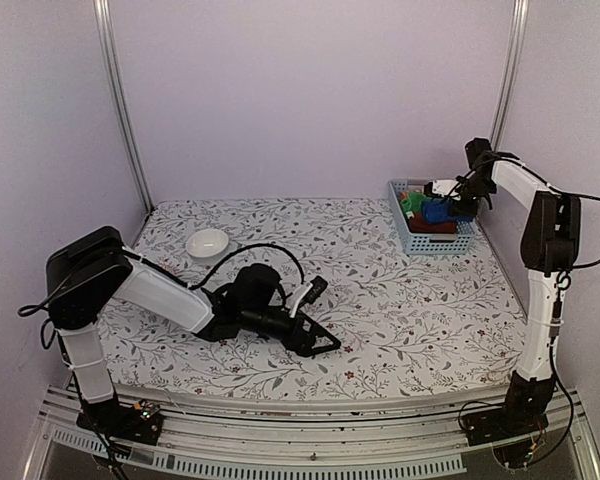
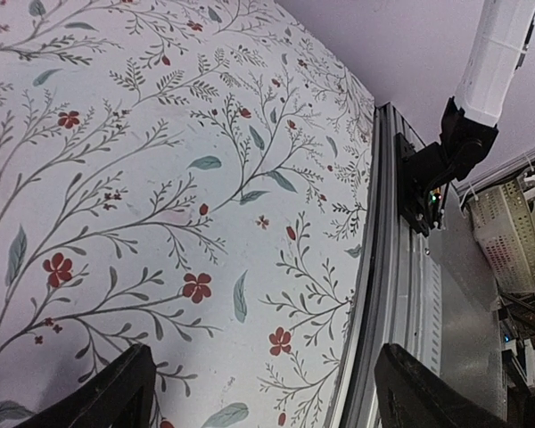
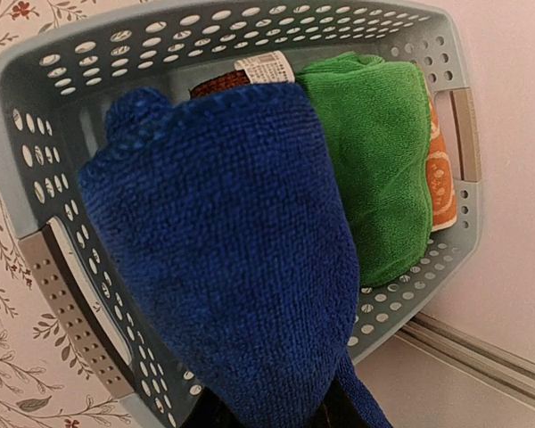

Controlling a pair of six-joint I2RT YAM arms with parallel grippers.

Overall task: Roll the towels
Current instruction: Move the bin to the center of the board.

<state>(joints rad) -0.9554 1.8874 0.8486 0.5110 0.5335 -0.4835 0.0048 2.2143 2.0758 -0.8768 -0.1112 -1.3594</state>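
Pale lilac walls [image 1: 310, 90] close in the back and both sides, meeting at two slim aluminium posts [image 1: 123, 100] that rise from the rear corners. The tabletop [image 1: 400, 300] wears a white cloth [image 2: 205, 116] printed with grey-green leafy sprigs and small red flowers. A ribbed metal rail [image 1: 310, 440] runs along its near edge. The light is soft and even, casting only faint shadows.

No legible text. One white tag [image 3: 264, 67] on brick-red towel [image 3: 218, 85] in basket [image 3: 250, 27]; print too small to read.
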